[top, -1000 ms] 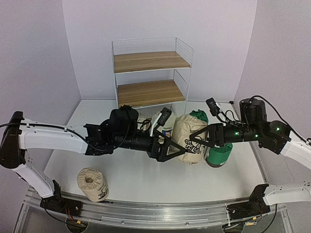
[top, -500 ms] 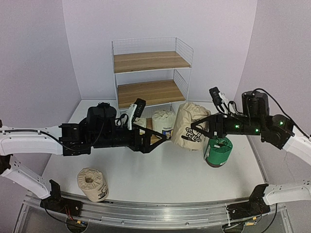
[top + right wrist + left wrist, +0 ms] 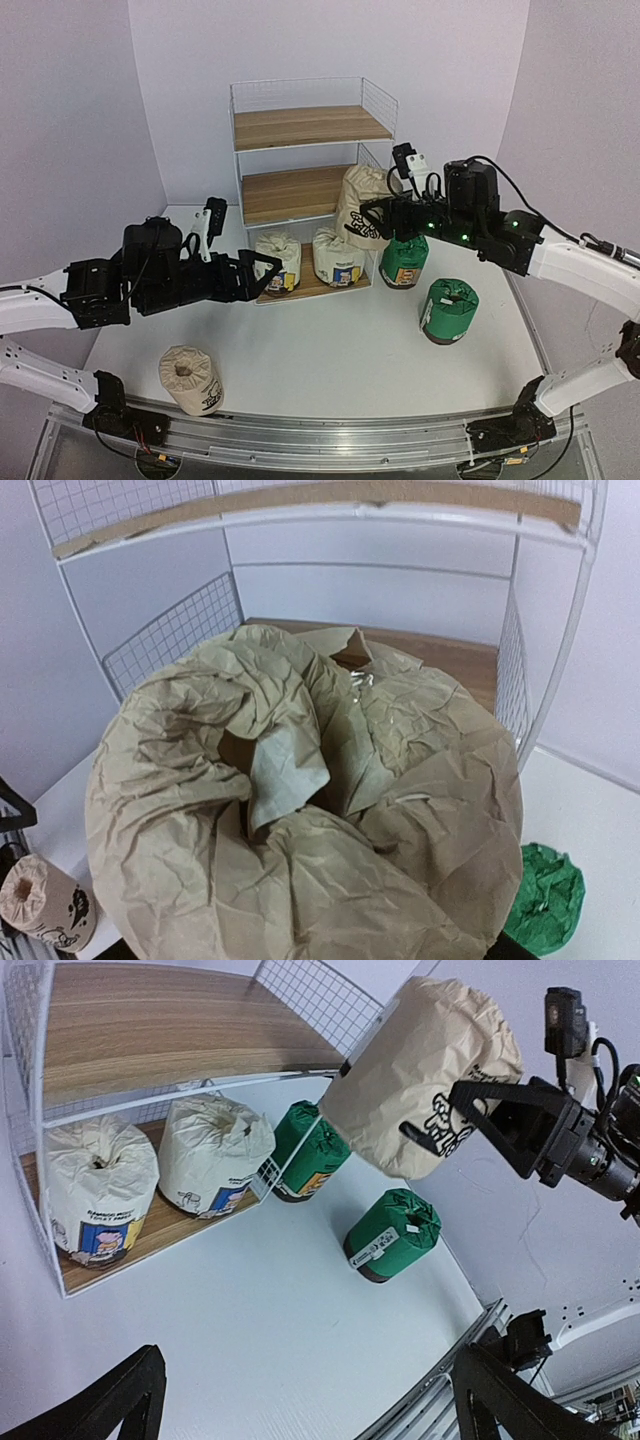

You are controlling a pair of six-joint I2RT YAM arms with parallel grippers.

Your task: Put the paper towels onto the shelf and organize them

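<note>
As right hand point(image 3: 373, 217) raised beige roll point(image 3: 358, 198) toward shelf point(image 3: 300, 128) | left hand point(image 3: 262, 275) withdrew

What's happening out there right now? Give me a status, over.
Left gripper open, empty. Right gripper holding beige roll, raised at the shelf, middle board level. Nothing seen blocking; two white rolls sit below.

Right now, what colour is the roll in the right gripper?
The roll is beige with black print; left wrist view shows it best.
</note>
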